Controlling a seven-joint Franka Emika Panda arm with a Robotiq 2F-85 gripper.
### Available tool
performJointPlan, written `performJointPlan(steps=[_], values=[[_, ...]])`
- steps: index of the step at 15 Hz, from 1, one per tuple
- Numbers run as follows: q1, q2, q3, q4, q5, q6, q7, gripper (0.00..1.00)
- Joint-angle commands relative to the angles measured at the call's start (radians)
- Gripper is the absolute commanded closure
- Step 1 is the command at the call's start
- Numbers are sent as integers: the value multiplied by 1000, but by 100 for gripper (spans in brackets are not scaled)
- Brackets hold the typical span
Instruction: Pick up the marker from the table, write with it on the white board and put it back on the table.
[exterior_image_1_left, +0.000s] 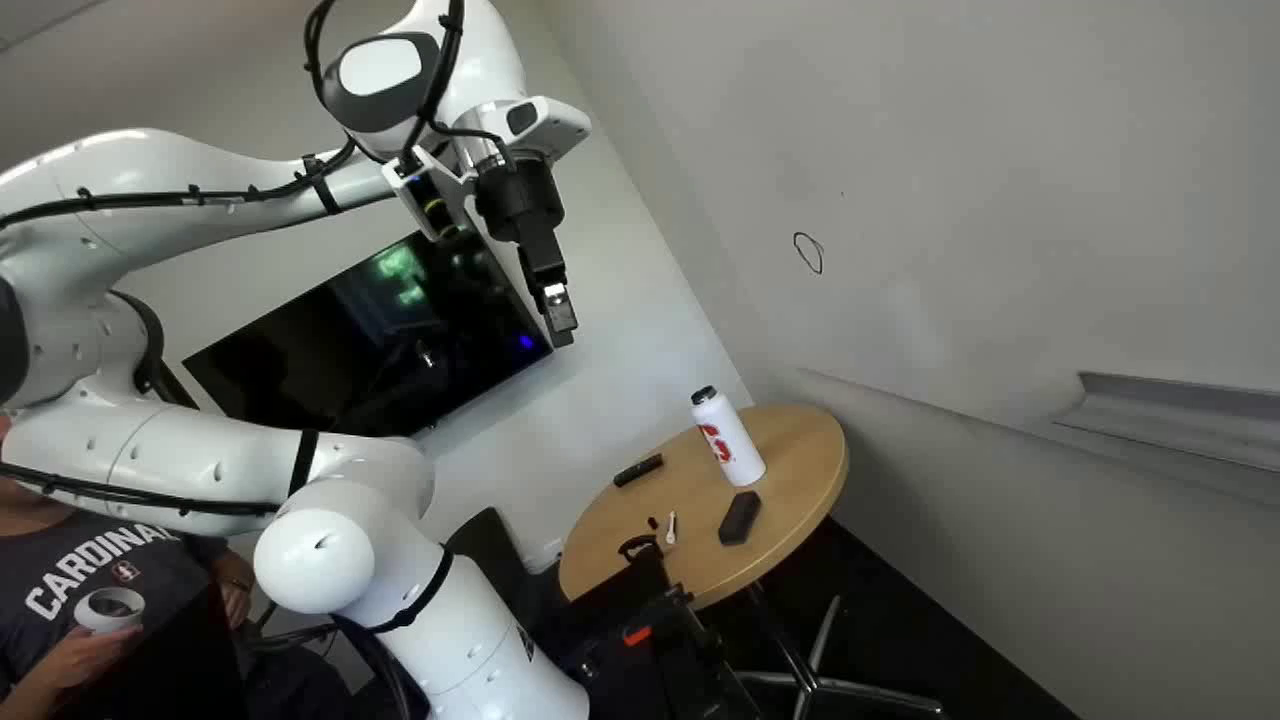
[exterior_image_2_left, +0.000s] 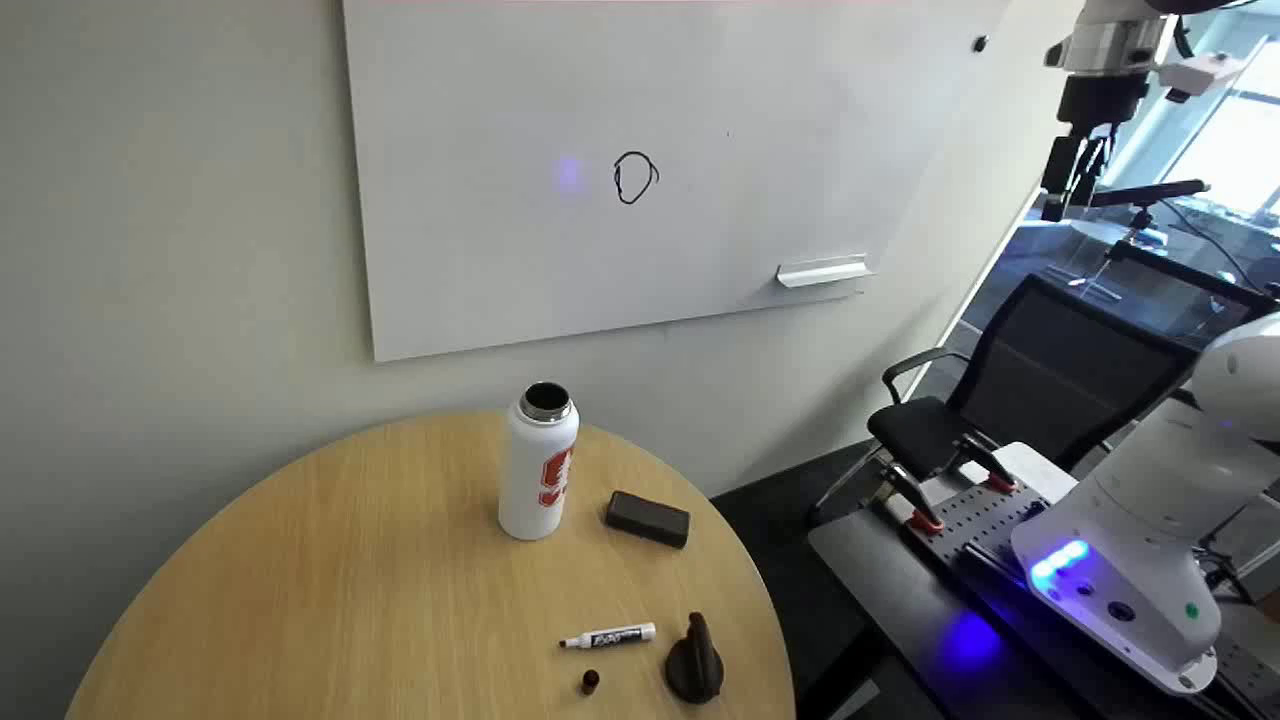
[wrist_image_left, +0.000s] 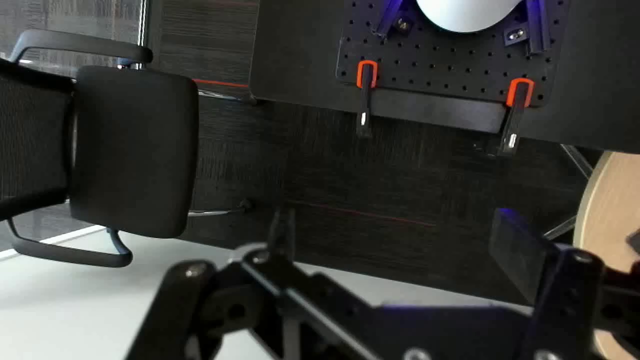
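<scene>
The marker (exterior_image_2_left: 608, 636) is a white pen with a dark tip, lying uncapped on the round wooden table (exterior_image_2_left: 330, 560); it also appears as a small white stick, the marker (exterior_image_1_left: 672, 528), in an exterior view. Beside it rests a small dark cap (exterior_image_2_left: 590, 682). On the white board (exterior_image_2_left: 480, 250) there is one hand-drawn black loop (exterior_image_2_left: 635, 178). My gripper (exterior_image_1_left: 560, 315) hangs high in the air, away from both table and board. In the wrist view the gripper (wrist_image_left: 394, 217) has its fingers spread wide, only dark floor showing between them.
A white bottle (exterior_image_2_left: 537, 465), a dark block (exterior_image_2_left: 648, 519) and a black looped lid (exterior_image_2_left: 694, 662) share the tabletop. A dark remote (exterior_image_1_left: 638, 470) lies farther off. Near the arm's base stand a mesh chair (wrist_image_left: 132, 150) and clamps (wrist_image_left: 366, 82). A black screen (exterior_image_1_left: 370, 330) is behind the arm.
</scene>
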Motion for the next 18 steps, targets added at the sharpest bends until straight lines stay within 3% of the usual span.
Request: performJointPlan(steps=[1,9,14,18], values=[[17,1,-12,2,-6,-4,9,0],[28,12,-9,6,1,19,4,0],[170,37,43,-10,121,190,-49,0],[299,104,144,-23,232,365,-54,0]])
